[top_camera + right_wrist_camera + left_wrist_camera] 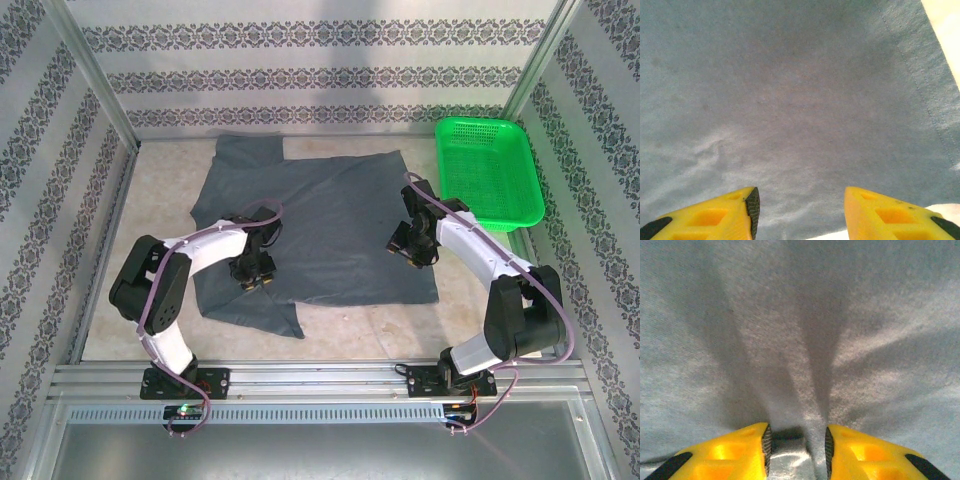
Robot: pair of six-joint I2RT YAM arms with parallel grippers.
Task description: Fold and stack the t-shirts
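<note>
**Desk:** Near left, what has the left gripper [796, 440] got?

**Photographer:** Its jaws stand narrow round a raised pleat of the plain slate-grey cloth t-shirt [335, 215]. Clamped or not, I cannot tell.

**Desk:** And the right gripper [801, 200]?

**Photographer:** Open and empty over the right hem. The t-shirt's length runs left to right under both; the green plastic basket [487, 170] sits far right.

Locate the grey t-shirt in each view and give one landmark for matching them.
Top external: t-shirt spread over the table's middle, left of the green basket.
Left wrist: t-shirt ahead of the yellow jaws, a ridge rising between them.
Right wrist: t-shirt beneath open jaws, hem at upper right.
Landmark: that stitched hem, the shirt's right edge from above.
</note>
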